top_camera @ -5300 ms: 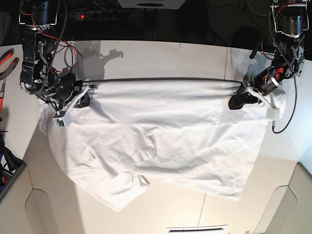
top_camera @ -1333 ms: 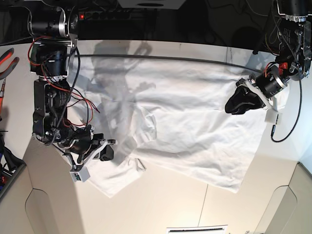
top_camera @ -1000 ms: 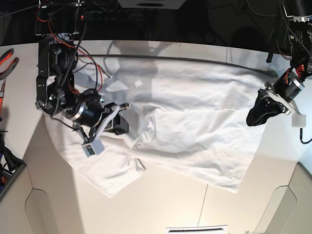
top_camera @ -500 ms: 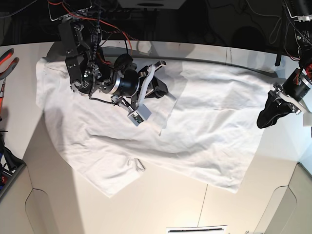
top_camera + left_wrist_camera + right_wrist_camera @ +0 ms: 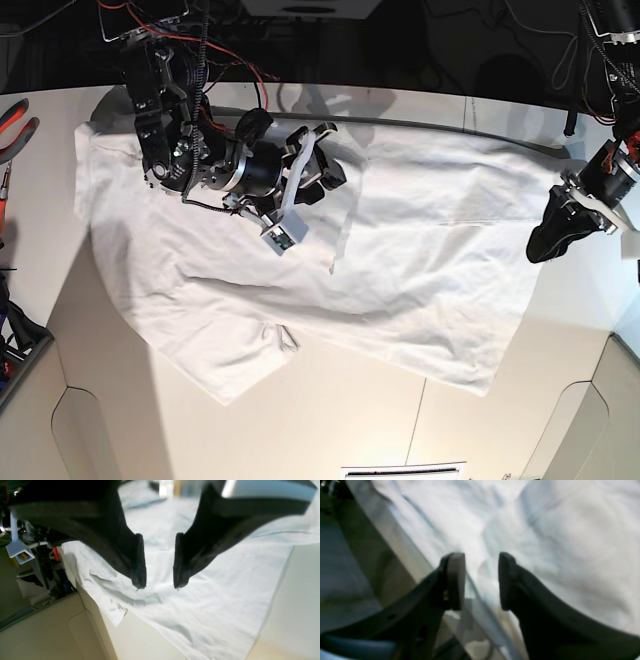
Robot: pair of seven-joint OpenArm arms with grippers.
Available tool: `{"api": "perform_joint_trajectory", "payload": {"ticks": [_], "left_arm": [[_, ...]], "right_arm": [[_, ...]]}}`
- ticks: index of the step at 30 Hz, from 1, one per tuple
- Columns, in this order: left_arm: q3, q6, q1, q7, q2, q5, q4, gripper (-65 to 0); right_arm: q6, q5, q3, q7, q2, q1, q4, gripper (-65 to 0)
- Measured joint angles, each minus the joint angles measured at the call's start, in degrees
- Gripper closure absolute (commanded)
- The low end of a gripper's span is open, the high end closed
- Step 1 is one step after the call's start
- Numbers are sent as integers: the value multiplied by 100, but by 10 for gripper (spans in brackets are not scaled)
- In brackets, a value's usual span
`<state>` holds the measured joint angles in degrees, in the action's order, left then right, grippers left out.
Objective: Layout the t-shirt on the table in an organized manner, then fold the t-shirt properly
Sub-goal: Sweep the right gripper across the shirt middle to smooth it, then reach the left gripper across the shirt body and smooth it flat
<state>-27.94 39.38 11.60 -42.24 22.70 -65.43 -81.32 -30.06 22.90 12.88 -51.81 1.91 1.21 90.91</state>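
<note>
Base view: bright, even illumination; the white fabric (image 5: 420, 285) shows only faint fold shading, and the surface (image 5: 330, 430) carries a warm tint toward the bottom. Focus is sharp throughout. Left wrist view: cooler, bluish cast; the end effector (image 5: 160, 586) appears dark against pale cloth, its nearer parts blurred, with a bright reflection at upper right. Background at far left is dim. Right wrist view: strongly soft overall, fabric creases and end effector (image 5: 482, 582) alike lacking crisp edges; the left side is darkest. The direction of the light source is roughly from the bottom of the base view.

T-shirt (image 5: 400, 280) plain white; tool (image 5: 297, 180) black, silver.
</note>
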Motion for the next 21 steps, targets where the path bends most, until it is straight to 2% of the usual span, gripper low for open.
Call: {"api": "perform_joint_trajectory", "payload": {"ticks": [3,8,9,10,12,14,15,21], "left_arm": [[0,0,2,0,0,0,0,-224],[0,0,0,0,0,-24,0,-224],[2,0,-7,0,0,-42,0,-224],[17,0,-35,-2,0,-44,0,-222],[109,-2,-103,0,4,-44,0,-157],[352,0,-214,-120,17,-98,0,-19],[542,0,-280,-212,17,-149,0,0],[2076,2,-922,-754,-136,-245,0,0]], "right_arm": [[0,13,-4,-463,2,9,0,-219],[2,-2,-275,-463,31,15,352,-218],[2,2,-361,-463,31,9,461,-201],[2,0,-457,-466,31,9,590,-157],[7,17,-686,-546,26,20,863,0],[138,24,-957,-575,13,61,1119,0],[136,83,-1113,-573,13,125,1244,0],[151,535,-1982,-573,13,804,1528,0]]}}
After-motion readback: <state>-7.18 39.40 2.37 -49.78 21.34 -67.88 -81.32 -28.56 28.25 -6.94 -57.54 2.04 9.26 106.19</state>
